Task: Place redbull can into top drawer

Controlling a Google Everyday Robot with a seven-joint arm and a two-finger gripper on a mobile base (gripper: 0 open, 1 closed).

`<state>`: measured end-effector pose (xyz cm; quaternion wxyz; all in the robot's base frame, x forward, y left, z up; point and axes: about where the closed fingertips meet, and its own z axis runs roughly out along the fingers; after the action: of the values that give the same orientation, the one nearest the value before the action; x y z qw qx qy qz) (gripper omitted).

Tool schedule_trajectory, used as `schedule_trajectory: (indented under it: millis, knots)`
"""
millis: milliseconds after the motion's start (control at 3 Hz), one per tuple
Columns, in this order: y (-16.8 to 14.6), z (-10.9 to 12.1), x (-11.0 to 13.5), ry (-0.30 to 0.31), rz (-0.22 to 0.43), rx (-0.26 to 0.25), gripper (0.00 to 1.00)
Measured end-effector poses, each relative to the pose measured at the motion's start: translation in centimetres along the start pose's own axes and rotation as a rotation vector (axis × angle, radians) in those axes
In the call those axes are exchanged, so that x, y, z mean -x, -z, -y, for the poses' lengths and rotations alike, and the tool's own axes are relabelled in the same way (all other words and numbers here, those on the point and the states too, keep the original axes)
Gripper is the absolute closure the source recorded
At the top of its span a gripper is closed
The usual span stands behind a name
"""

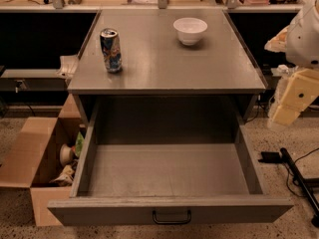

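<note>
The redbull can [110, 50] stands upright on the left side of the grey cabinet top [164, 68], blue and silver with a shiny top. The top drawer [109, 210] is pulled fully out toward me, with a dark bar handle [172, 217] at the centre of its front panel and nothing inside. My gripper [284, 114] hangs at the right edge of the view, beside the cabinet's right side, far from the can and holding nothing that shows.
A white bowl [190, 31] sits on the cabinet top at the back right. An open brown cardboard box [35, 158] with several items stands on the floor left of the drawer. Black cables and a bar [299, 176] lie on the floor at right.
</note>
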<state>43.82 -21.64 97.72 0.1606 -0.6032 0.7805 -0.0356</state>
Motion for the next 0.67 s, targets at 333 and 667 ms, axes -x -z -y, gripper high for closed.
schedule_trajectory:
  millis: [333,667]
  knots:
    - [0.0,0.0,0.0,0.000,0.000,0.000,0.00]
    - [-1.3,3.2,1.4,0.001,0.089,-0.019,0.00]
